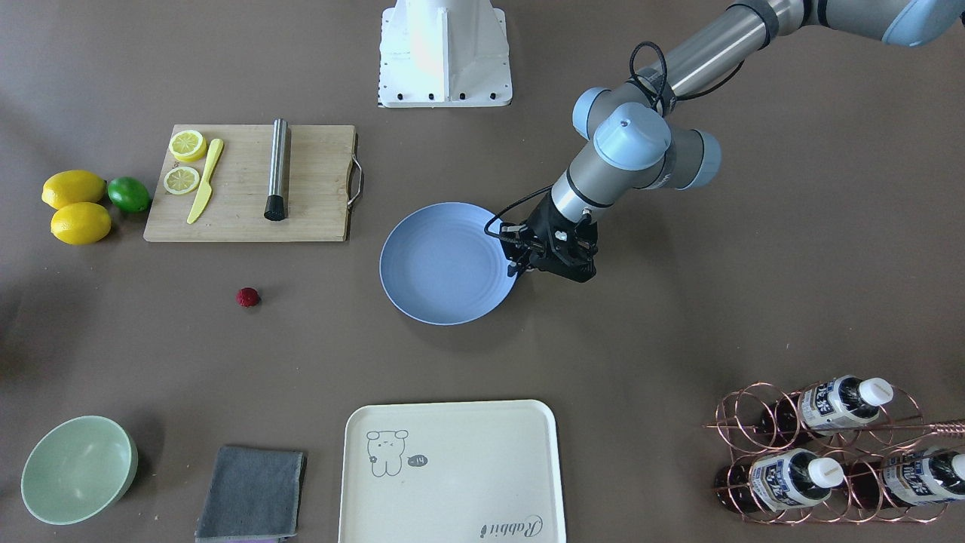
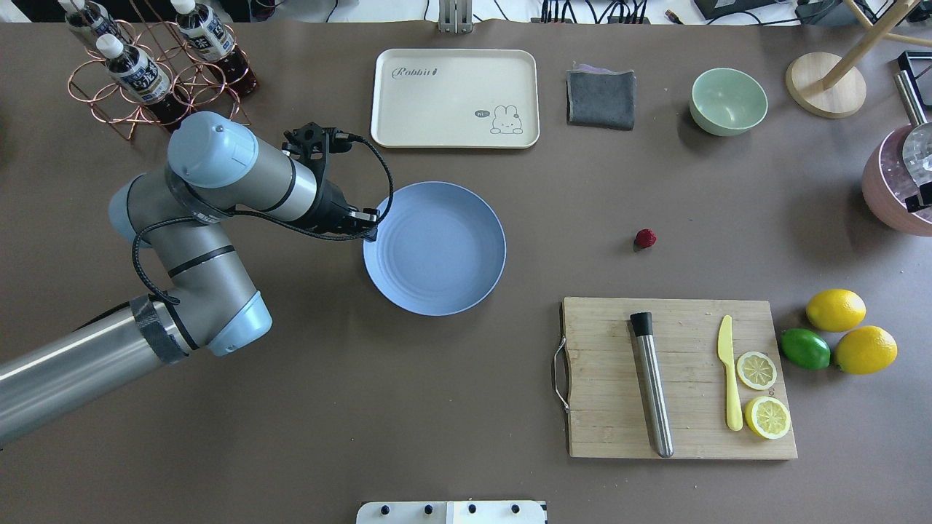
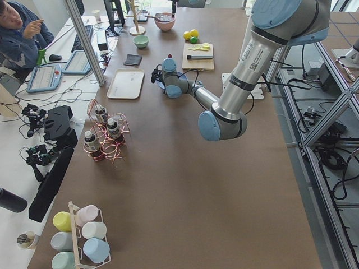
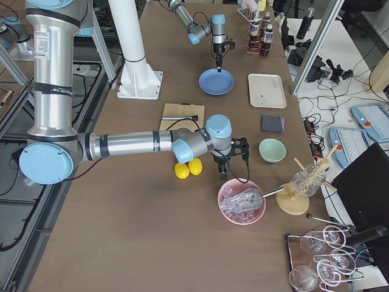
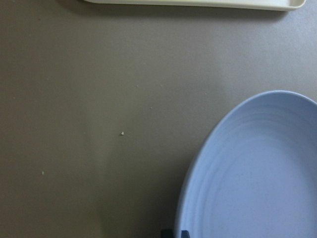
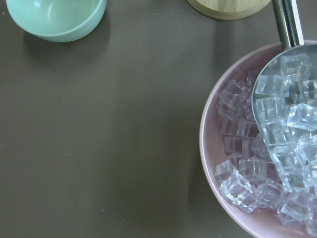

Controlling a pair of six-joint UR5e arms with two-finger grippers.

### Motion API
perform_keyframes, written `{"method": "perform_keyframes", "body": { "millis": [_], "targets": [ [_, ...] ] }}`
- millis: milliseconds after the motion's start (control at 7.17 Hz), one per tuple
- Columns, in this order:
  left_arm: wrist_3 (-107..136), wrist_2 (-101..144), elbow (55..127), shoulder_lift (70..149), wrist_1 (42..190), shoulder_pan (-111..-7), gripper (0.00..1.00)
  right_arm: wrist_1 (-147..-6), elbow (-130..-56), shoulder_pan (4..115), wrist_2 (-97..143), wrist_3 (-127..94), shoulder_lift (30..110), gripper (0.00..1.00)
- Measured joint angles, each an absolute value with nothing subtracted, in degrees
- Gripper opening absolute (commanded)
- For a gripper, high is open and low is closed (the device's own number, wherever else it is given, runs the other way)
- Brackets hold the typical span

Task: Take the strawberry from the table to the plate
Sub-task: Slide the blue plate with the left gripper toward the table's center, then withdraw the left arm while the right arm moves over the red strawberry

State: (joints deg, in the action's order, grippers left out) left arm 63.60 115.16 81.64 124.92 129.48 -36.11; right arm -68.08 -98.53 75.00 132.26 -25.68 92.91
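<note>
Grey-brown table (image 1: 603, 362) with a robot's left gripper (image 1: 520, 267) at the rim of an empty pale-blue plate (image 1: 441, 264).
It looks closed on the rim; the right gripper (image 4: 222, 173), near a pink bowl (image 6: 203, 139) of ice cubes (image 6: 237, 183) and a scoop (image 6: 287, 25), cannot be judged. The strawberry (image 1: 247, 297) lies on the table, well apart from the plate. Likely best: open, descend straight over the berry, pinch gently so it cannot roll. Both the mint bowl (image 1: 75, 467) and the tray (image 1: 452, 467) are empty.

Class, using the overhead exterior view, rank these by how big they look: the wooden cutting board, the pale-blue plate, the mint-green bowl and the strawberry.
1. Rectangular wooden cutting board
2. Round pale-blue plate
3. Round mint-green bowl
4. Tiny dark-red strawberry
No two look alike in size.
</note>
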Motion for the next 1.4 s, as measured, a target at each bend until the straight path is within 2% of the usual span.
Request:
{"method": "perform_keyframes", "body": {
  "millis": [558,837,1395],
  "targets": [
    [63.29,116.88,84.54,123.29,129.29,-39.22,0.98,-68.03,-99.05,68.58,130.17,-35.00,88.63,1.00],
    [57.38,124.97,87.90,120.63,124.95,-47.50,0.98,-68.13,-99.19,62.56,125.42,-38.86,85.05,1.00],
    [23.48,136.88,93.88,114.75,102.49,-66.99,0.98,-70.32,-98.67,50.04,117.46,-52.61,78.53,1.00]
  ]
}}
